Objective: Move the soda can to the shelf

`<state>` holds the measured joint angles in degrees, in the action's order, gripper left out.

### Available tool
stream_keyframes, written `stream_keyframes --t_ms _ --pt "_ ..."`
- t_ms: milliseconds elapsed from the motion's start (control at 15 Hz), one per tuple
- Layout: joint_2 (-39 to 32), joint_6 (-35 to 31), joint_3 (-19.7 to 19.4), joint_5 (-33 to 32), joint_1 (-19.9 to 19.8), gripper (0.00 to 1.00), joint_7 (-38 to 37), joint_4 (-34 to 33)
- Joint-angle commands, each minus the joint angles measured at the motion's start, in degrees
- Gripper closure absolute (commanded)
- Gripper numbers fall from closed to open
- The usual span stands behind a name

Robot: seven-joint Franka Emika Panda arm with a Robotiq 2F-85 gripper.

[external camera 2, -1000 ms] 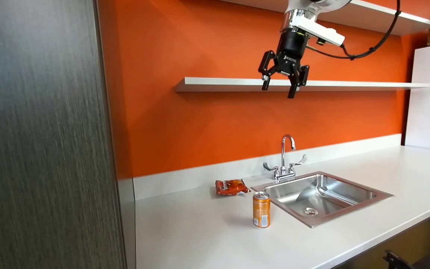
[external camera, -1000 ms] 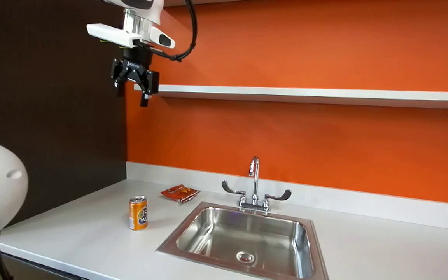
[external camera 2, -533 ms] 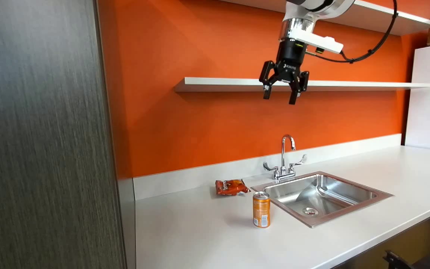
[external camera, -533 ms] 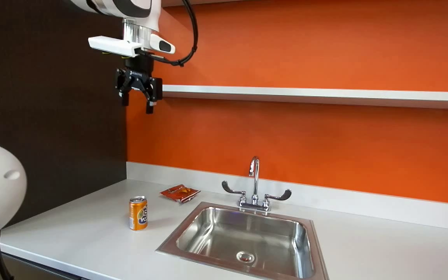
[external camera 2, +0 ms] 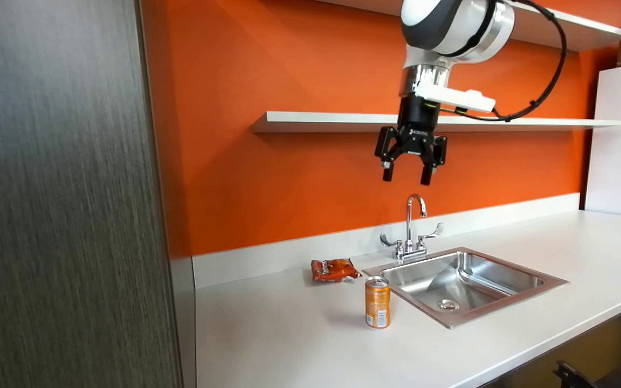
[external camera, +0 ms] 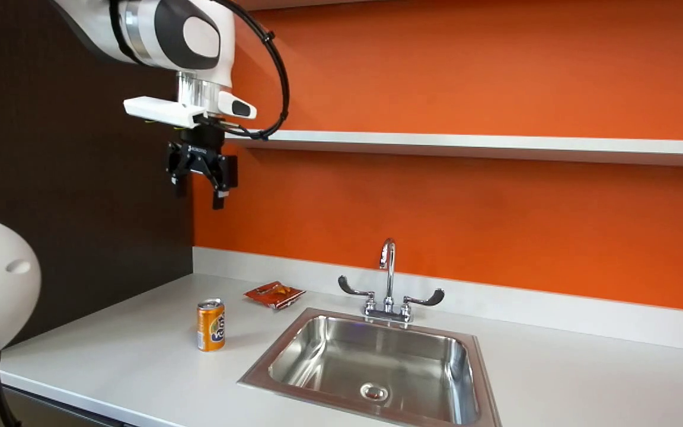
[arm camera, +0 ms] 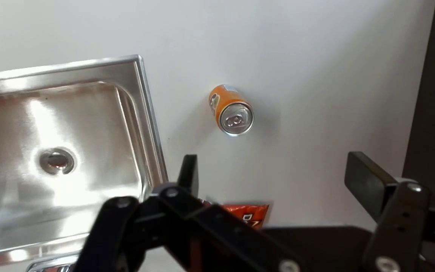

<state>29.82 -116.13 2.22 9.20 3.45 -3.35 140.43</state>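
Orange wall (external camera 2: 224, 188), white counter (external camera 2: 267, 345); soda can (external camera 2: 378, 303) stands upright near the sink (external camera 2: 423, 306). Claw (external camera 2: 407, 177) hangs wide and empty, well above. Risk: off-centre descent could clip and topple the soda can.

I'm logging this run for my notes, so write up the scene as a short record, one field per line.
can: upright on the counter, beside the sink
gripper: open, holding nothing, above the counter
shelf: long and white, on the orange wall
packet: lying on the counter, nearer the wall than the can
sink: steel, set into the counter
task: can not yet on the shelf
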Motion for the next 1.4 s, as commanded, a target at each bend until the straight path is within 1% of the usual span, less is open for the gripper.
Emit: stream_keyframes --t_ms 0,267,533,1067,1333 --pt "-0.78 -3.58 2.05 -1.20 -0.17 0.00 -1.73 3.92" --pt "-3.46 -6.28 2.67 -0.55 0.73 0.00 -1.18 7.18" --pt "-7.81 -10.28 2.81 -0.31 1.56 0.00 -0.51 9.15" --pt "-19.23 -19.40 2.58 -0.42 2.23 0.00 0.53 9.15" --pt "-23.51 -21.75 2.59 -0.12 2.67 0.00 1.59 9.00"
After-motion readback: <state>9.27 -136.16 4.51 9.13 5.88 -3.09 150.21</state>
